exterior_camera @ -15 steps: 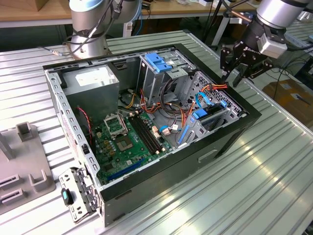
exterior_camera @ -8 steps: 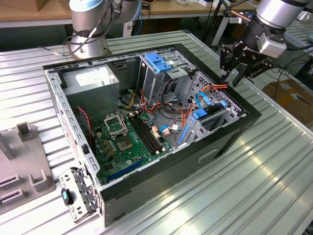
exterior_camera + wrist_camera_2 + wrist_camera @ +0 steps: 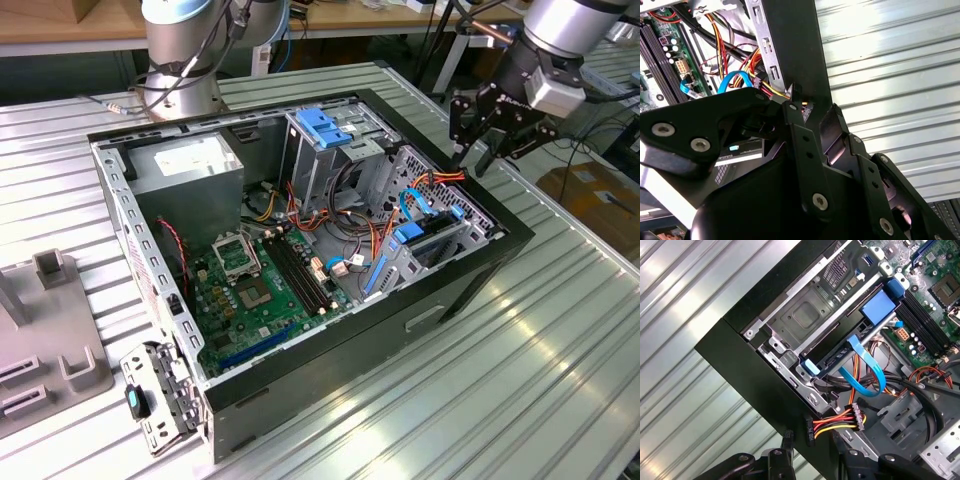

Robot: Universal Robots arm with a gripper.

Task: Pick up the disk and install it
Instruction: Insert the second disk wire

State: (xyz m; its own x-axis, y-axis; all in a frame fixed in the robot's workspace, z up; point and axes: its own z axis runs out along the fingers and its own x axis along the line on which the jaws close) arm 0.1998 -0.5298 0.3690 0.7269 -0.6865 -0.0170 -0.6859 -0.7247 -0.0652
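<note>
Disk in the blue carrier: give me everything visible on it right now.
The disk is a flat dark drive framed by a bright blue plastic carrier with blue end tabs. It sits slotted in the grey metal drive cage at the case's front corner, on the exterior view's right. A light blue flat cable arches beside its end; whether it is plugged in cannot be told. The gripper hangs above the case edge, apart from the disk, holding nothing.

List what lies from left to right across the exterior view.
Grey fixture → open side latch plate → motherboard → disk in its blue carrier, in the case's bay → gripper, over the case's edge on the exterior view's right.
</note>
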